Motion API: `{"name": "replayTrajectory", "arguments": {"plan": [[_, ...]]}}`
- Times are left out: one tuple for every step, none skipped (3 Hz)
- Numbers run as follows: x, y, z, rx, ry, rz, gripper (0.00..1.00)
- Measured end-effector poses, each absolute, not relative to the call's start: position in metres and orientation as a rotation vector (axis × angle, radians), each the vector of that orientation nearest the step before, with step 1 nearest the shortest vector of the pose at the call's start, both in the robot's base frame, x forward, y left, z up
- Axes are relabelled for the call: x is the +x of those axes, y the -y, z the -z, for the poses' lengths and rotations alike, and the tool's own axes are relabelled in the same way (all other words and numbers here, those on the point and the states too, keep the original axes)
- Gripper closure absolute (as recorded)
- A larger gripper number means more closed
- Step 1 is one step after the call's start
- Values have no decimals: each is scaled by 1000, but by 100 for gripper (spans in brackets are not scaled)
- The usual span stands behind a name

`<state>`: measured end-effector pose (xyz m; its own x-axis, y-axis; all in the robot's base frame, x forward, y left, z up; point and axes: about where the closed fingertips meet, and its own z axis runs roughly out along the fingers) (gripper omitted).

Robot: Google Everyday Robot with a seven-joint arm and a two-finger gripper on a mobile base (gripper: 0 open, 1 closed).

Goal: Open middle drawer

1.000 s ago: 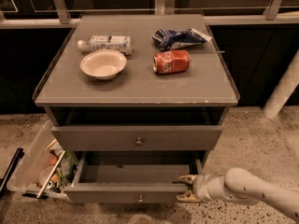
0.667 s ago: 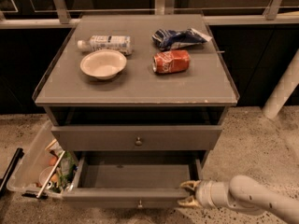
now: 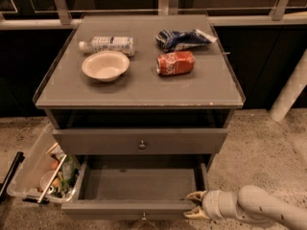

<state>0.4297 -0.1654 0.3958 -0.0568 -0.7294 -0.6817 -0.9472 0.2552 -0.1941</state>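
Note:
The middle drawer [image 3: 139, 183] is pulled well out below the shut upper drawer [image 3: 96, 142]. Its grey inside shows bare, and its front panel [image 3: 110, 209] lies along the bottom edge of the view, with the knob [image 3: 144, 218] just visible. My gripper [image 3: 194, 205] reaches in from the lower right, at the right end of that front panel. Its two tan fingertips [image 3: 195, 195] stand apart, one above the other, beside the panel's corner. Nothing is held between them.
On the cabinet top [image 3: 201, 87] are a white bowl [image 3: 105, 65], a lying plastic bottle [image 3: 108, 44], a red can [image 3: 175, 63] and a blue chip bag [image 3: 184, 39]. A clear bin of items [image 3: 41, 174] stands on the floor at the left. A white post [image 3: 290, 92] rises at the right.
The middle drawer has slid further out toward the camera. My gripper has moved toward the camera along with its right front corner.

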Motion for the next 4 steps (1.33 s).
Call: {"name": "replayTrajectory", "arguments": {"plan": [[430,165,-396,-1528,-1839,-402,81],[430,165,-396,-1528,-1839,-402,58],[429,165,-396,-1528,-1839,-402,34],[414,171,-391,-1532,-1844,-398,11]]}}
